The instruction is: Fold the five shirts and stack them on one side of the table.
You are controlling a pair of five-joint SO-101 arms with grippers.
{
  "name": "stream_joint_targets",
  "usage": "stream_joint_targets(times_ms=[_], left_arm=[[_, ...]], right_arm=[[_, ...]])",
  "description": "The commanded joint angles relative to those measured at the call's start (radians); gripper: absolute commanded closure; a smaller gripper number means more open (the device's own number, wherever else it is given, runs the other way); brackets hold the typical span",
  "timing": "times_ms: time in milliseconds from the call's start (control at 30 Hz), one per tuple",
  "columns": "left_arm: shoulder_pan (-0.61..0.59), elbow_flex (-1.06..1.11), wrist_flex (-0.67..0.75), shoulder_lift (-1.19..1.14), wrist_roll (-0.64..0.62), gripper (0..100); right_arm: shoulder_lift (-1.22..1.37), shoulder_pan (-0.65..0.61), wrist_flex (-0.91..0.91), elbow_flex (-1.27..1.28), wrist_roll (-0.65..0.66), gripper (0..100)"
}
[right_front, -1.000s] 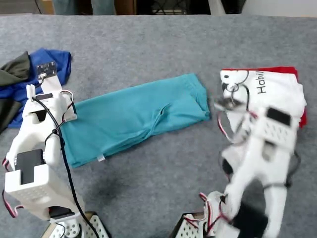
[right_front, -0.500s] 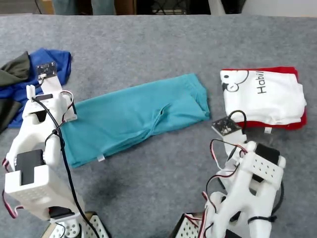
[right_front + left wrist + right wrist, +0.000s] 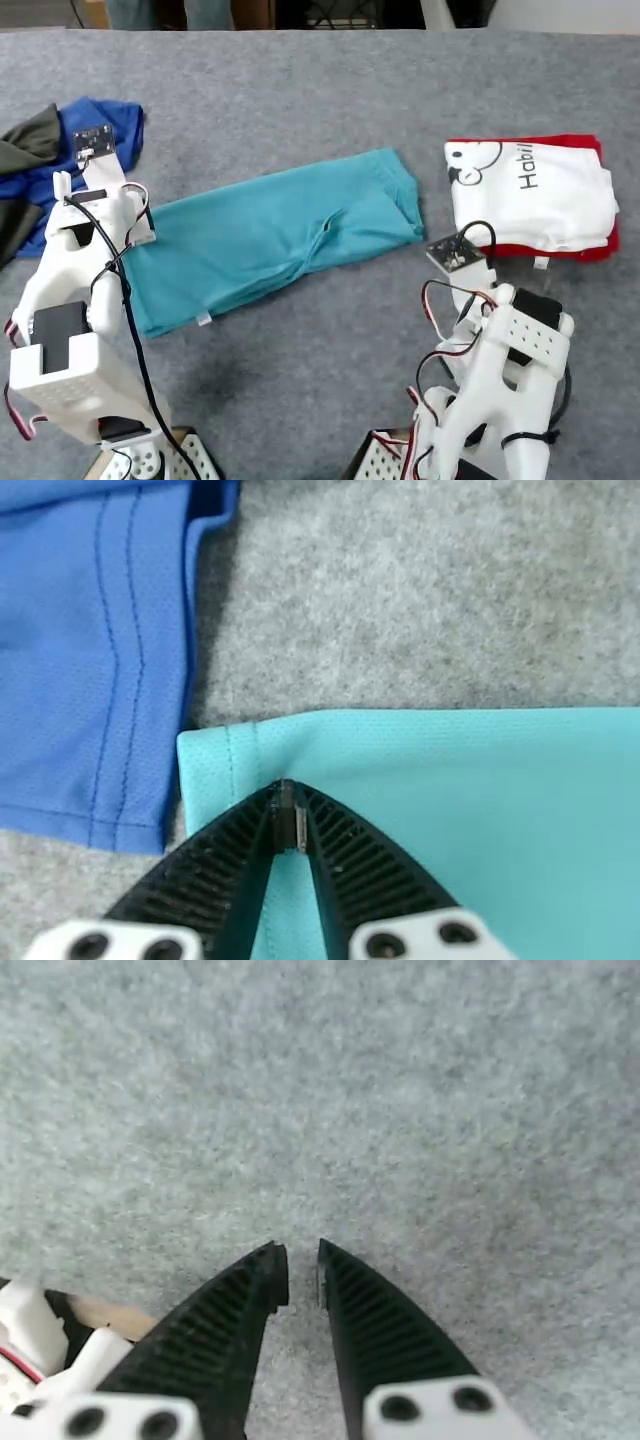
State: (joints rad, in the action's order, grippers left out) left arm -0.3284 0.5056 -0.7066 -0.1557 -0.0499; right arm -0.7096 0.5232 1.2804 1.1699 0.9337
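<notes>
Left pincer (image 3: 288, 820) clamped on teal shirt (image 3: 450, 800) hem, left; right pincer (image 3: 301, 1278) barely apart over grey bench (image 3: 420, 1090), near right.

A grey felt-like table cover (image 3: 300, 90) fills most of the high view. Along the top edge, beyond the table, a wooden piece (image 3: 95, 12) sits at upper left, a dark metal frame (image 3: 350, 12) at centre, and a white surface (image 3: 560, 14) at upper right.
</notes>
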Motion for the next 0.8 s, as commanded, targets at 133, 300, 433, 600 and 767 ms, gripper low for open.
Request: stream_joint_targets(times_ms=[133,300,433,600,767], left_arm=[[-0.028,0.005,-0.008,0.014,-0.005,97],[-0.028,0.005,-0.006,0.014,-0.005,97],[-0.027,0.005,-0.005,0.014,-0.005,97],[-0.024,0.005,-0.005,0.014,-0.005,97],[-0.022,0.005,-0.006,0.014,-0.005,97]], right_arm=[[0.004,-0.011,-0.015,-0.001,-0.002,93.2],[0.004,-0.011,-0.044,0.001,-0.008,93.2],[0.004,-0.012,-0.043,-0.001,-0.009,93.2],[0.004,-0.127,-0.040,-0.005,-0.164,93.2],[0.004,-0.278,0.000,-0.113,-0.235,93.2]])
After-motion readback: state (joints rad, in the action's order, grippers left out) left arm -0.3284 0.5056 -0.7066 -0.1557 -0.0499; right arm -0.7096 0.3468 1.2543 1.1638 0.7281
